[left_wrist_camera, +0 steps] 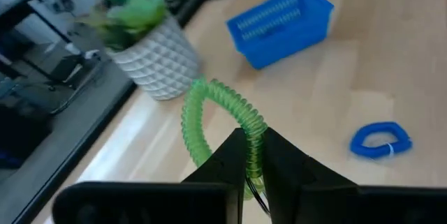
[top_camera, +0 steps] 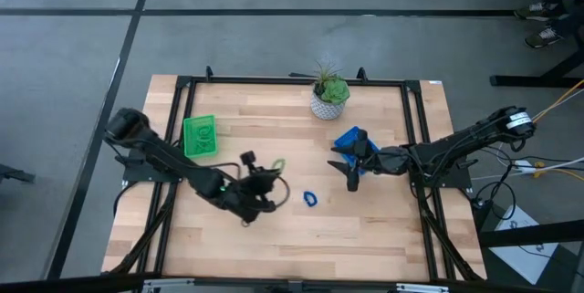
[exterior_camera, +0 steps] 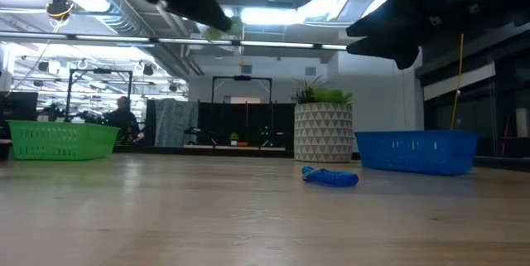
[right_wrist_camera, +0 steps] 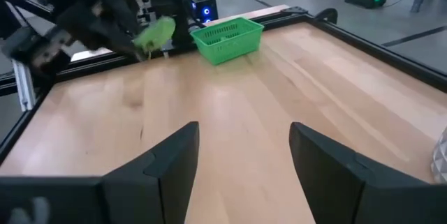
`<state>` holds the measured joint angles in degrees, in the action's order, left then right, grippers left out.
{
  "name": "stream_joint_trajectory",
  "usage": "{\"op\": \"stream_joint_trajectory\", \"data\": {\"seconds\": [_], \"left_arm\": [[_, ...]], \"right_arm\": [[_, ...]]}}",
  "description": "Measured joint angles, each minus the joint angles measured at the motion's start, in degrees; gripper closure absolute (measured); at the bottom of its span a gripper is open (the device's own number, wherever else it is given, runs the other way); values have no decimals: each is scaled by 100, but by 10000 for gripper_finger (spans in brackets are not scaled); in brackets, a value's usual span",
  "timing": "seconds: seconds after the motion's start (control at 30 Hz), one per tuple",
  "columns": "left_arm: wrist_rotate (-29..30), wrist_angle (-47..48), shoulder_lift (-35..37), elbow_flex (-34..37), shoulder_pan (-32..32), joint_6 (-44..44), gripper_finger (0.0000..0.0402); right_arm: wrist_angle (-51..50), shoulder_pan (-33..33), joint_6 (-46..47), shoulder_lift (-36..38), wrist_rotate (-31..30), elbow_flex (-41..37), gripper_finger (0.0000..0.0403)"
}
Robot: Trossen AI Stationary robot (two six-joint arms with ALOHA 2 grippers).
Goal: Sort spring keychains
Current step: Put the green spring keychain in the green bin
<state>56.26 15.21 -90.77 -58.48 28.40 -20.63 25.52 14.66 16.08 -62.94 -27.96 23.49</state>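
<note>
Left hand (left_wrist_camera: 253, 155) is clamped on a green spring keychain (left_wrist_camera: 216, 116), held above the surface (top_camera: 365, 220). Right hand (right_wrist_camera: 241, 161) is half open, empty, above the blue tray (top_camera: 347, 140). Blue keychain (top_camera: 310, 199) lies between the hands.

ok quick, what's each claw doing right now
Left claw: shut on a green spring keychain, held up off the table.
Right claw: open, holding nothing, up over the table near the blue tray.
</note>
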Motion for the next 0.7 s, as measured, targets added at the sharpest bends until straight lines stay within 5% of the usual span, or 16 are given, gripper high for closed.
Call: {"op": "stream_joint_trajectory", "data": {"seconds": [0.43,0.7], "left_arm": [[1159,2,1654,1507,484,-1197,375],[1587,55,1929,1967,409,-1796,375]], "right_arm": [[70,-88,-2,0,-98,0,183],[79,-88,24,0,-96,0,183]]}}
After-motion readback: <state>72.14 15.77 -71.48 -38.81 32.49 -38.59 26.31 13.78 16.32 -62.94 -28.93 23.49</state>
